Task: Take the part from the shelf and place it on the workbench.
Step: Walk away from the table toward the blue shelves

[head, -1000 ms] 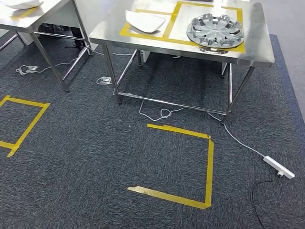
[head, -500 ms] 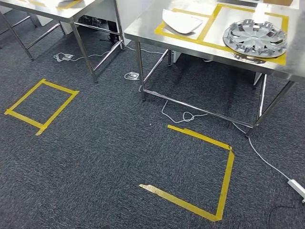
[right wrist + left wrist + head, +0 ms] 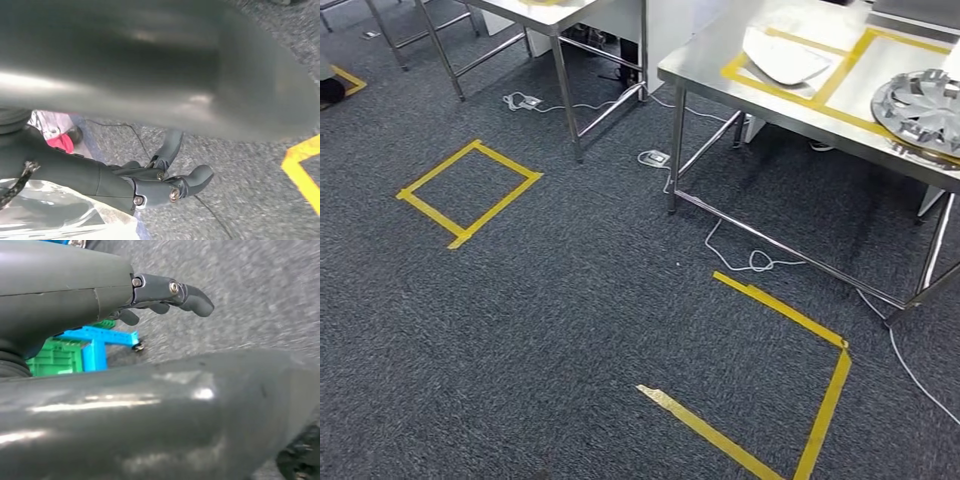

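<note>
A steel workbench (image 3: 712, 72) marked with yellow tape stands at the upper right in the head view. On it lie a white curved part (image 3: 782, 55) and a silver wheel cover (image 3: 924, 108), cut off by the picture's edge. My left hand (image 3: 166, 294) hangs over grey carpet with its fingers stretched out and nothing in them. My right hand (image 3: 166, 182) also hangs above the carpet, fingers apart and holding nothing.
A second steel table (image 3: 567, 100) stands at the upper middle. Yellow tape marks a small square (image 3: 469, 193) and a larger outline (image 3: 810, 330) on the carpet. White cables (image 3: 750, 262) lie under the workbench. A blue frame (image 3: 99, 342) and a green crate (image 3: 56, 357) sit beyond my left hand.
The whole head view has shifted right as the camera turned left. The workbench now sits at the right edge and the small tape square has come toward the middle.
</note>
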Motion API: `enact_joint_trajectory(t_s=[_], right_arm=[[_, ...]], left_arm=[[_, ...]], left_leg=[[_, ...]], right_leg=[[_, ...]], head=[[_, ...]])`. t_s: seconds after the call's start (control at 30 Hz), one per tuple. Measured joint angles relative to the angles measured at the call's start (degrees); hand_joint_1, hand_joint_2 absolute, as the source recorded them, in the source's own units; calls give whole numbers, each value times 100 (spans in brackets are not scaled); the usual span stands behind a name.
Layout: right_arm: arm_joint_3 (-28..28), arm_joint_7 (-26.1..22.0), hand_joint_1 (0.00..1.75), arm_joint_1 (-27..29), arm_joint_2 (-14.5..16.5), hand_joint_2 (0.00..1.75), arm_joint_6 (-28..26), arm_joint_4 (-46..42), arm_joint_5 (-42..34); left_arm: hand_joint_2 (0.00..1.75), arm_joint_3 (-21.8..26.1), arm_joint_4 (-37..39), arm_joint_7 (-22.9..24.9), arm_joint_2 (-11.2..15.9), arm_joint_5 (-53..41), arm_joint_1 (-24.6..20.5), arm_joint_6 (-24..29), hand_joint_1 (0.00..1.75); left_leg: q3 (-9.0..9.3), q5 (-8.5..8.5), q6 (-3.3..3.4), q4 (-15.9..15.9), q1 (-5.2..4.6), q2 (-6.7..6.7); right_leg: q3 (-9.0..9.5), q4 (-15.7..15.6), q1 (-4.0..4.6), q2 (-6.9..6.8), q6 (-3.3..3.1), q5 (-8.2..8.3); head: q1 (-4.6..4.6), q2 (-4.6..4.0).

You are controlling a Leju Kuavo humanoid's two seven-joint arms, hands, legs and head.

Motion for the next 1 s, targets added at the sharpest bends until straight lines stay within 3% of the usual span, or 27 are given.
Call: enact_joint_trajectory(t_s=[0.07, 0.13, 0.2, 0.23, 0.27, 0.3, 0.37, 0.43, 0.5, 0.53, 0.57, 0.63, 0.7, 0.73, 0.77, 0.8, 0.87, 0.93, 1.0], right_arm=[[0, 3, 0, -11, -2, 0, 33, 0, -9], [-1, 13, 0, 19, -10, 0, 94, 0, -10], [-2, 23, 0, 60, -19, 0, 157, 0, -2], [-2, 26, 0, 75, -22, 0, 183, -1, 6], [-2, 27, 0, 82, -22, 0, 206, -5, 15], [-2, 32, 0, 85, -23, 0, 224, -12, 26], [-4, 42, 0, 84, -31, 0, 246, -27, 49], [-6, 55, 0, 84, -39, 0, 270, -38, 74], [-7, 67, 0, 84, -35, 0, 290, -60, 94], [-7, 73, 0, 85, -34, 0, 296, -76, 103], [-8, 79, 0, 90, -33, 0, 301, -93, 112], [-11, 96, 0, 117, -36, 0, 317, -118, 130], [-13, 110, 0, 147, -36, 0, 334, -131, 144], [-13, 113, 0, 154, -35, 0, 339, -136, 153], [-13, 113, 0, 155, -34, 0, 341, -140, 164], [-13, 114, 0, 154, -34, 0, 344, -148, 176], [-13, 116, 0, 153, -34, 0, 350, -171, 195], [-13, 116, 0, 150, -34, 0, 358, -201, 214], [-13, 97, 0, 135, -37, 0, 393, -219, 249]], left_arm=[[0, -15, -41, 46, -20, -26, 28, -9, 0], [0, -26, -88, 64, -50, -49, 23, -34, 0], [0, -31, -110, 83, -84, -67, 23, -61, 0], [0, -33, -114, 95, -93, -76, 31, -67, 0], [0, -33, -116, 105, -99, -84, 38, -69, 0], [0, -35, -118, 111, -104, -90, 41, -67, 0], [0, -41, -123, 113, -118, -95, 29, -61, 0], [0, -57, -126, 113, -134, -99, 18, -50, 0], [0, -69, -127, 113, -136, -100, 33, -40, 0], [0, -71, -127, 113, -134, -100, 42, -38, 0], [0, -74, -127, 113, -134, -100, 44, -37, 0], [0, -81, -127, 113, -135, -100, 26, -37, 0], [0, -93, -127, 113, -137, -100, 19, -37, 0], [0, -100, -127, 114, -137, -100, 28, -37, 0], [0, -105, -127, 114, -137, -100, 39, -37, 0], [0, -108, -127, 114, -137, -100, 46, -34, 0], [0, -112, -127, 113, -142, -100, 31, -27, 0], [0, -116, -128, 114, -150, -100, 6, -22, 0], [0, -117, -129, 114, -150, -100, 3, -20, 0]], left_leg=[[8, 35, 72, -36, 29, -135], [-2, 59, 117, -46, 43, -285], [-9, 62, 128, -44, 36, -461], [-4, 61, 129, -42, 31, -548], [5, 61, 129, -41, 28, -633], [16, 61, 126, -40, 26, -718], [18, 58, 101, -27, 24, -871], [-13, 61, 33, -19, 39, -1007], [-43, 76, -51, -18, 63, -1122], [-68, 44, -83, 31, 61, -1068], [-133, -52, -111, 172, 56, -939], [-417, -401, -164, 776, 60, -578], [-739, -675, -218, 1444, 99, -414], [-793, -667, -238, 1561, 119, -380], [-733, -548, -252, 1451, 138, -349], [-573, -354, -258, 1146, 152, -292], [-180, -35, -237, 387, 146, -32], [-10, 16, -163, 42, 112, 131], [-10, -11, -73, 25, 92, 27]], right_leg=[[-70, 235, -17, 267, 55, -180], [-417, 932, -29, 633, 78, -535], [-789, 1601, -25, 746, 76, -729], [-866, 1672, -23, 763, 68, -660], [-832, 1510, -23, 782, 55, -482], [-702, 1150, -23, 842, 34, -232], [-397, 385, -33, 1116, -15, 122], [-258, 52, -27, 1279, -57, 183], [-196, -4, -21, 1166, -103, 195], [-160, -35, -30, 1091, -132, 216], [-126, -68, -41, 1005, -160, 235], [-93, -103, -43, 819, -195, 243], [-81, -102, -35, 631, -200, 218], [-71, -102, -34, 545, -194, 202], [-54, -101, -35, 466, -183, 185], [-29, -101, -38, 391, -170, 165], [13, -91, -18, 254, -116, 104], [38, -90, 17, 137, -44, 40], [96, -111, 18, 33, 23, -3]], head=[[22, 0], [51, -1], [55, 0], [54, 0], [52, 0], [52, -1], [47, -1], [46, -1], [50, 0], [42, 0], [22, 0], [-14, -1], [-25, -1], [-28, -1], [-29, -1], [-30, -1], [-33, -1], [-30, 0], [-26, 0]])
